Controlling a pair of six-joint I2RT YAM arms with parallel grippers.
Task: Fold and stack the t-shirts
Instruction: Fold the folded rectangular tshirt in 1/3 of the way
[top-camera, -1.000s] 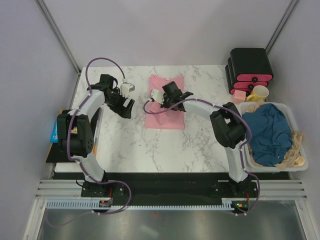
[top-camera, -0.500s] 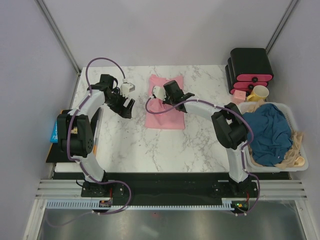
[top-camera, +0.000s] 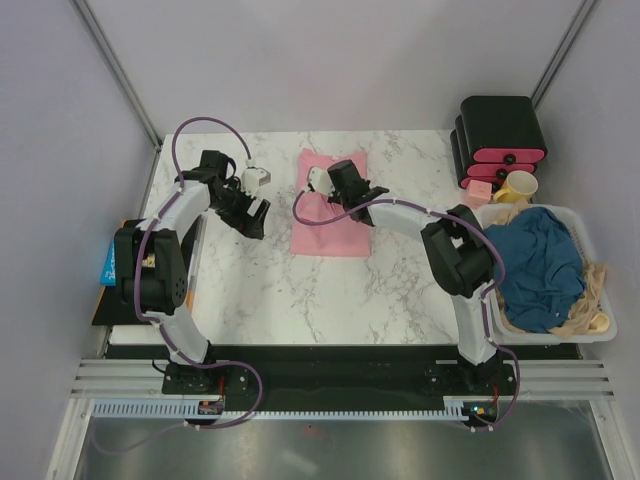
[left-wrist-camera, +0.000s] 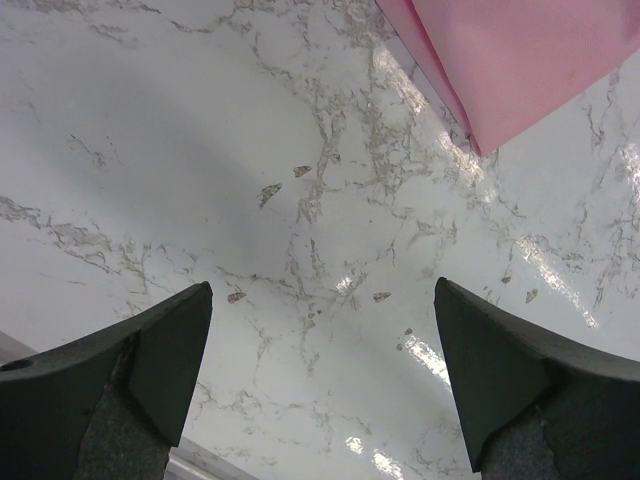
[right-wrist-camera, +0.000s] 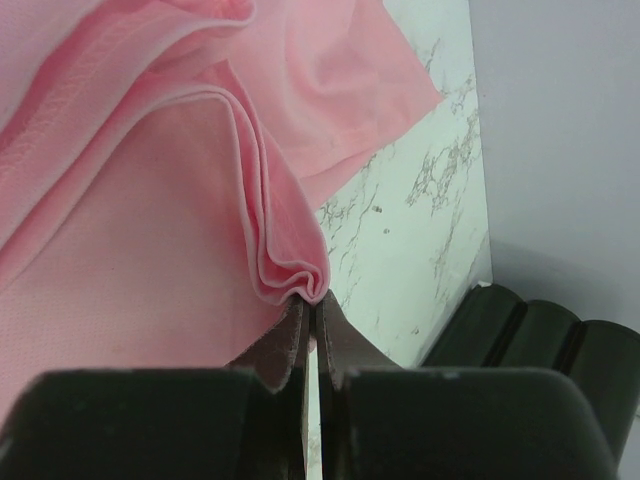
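Observation:
The light pink t-shirt (top-camera: 330, 225) lies partly folded on the marble table, back centre. My right gripper (top-camera: 343, 186) sits over its far half, shut on a bunched fold of the pink t-shirt (right-wrist-camera: 150, 250); in the right wrist view the fabric is pinched at the tips of the right gripper (right-wrist-camera: 310, 302). My left gripper (top-camera: 254, 213) hovers left of the shirt, open. Between the tips of the left gripper (left-wrist-camera: 320, 300) there is only bare marble, with a corner of the pink t-shirt (left-wrist-camera: 530, 60) at the upper right. The dark teal-blue t-shirt (top-camera: 540, 265) lies crumpled in a basket.
A white basket (top-camera: 604, 331) stands at the right table edge, with beige cloth in it beside the teal shirt. Black boxes with pink fronts (top-camera: 500, 135) and a yellow mug (top-camera: 518, 186) stand at the back right. A blue item (top-camera: 106, 268) lies off the left edge.
My right gripper has shifted slightly toward the far side and right, carrying the pinched pink fold with it. The left gripper has barely moved.

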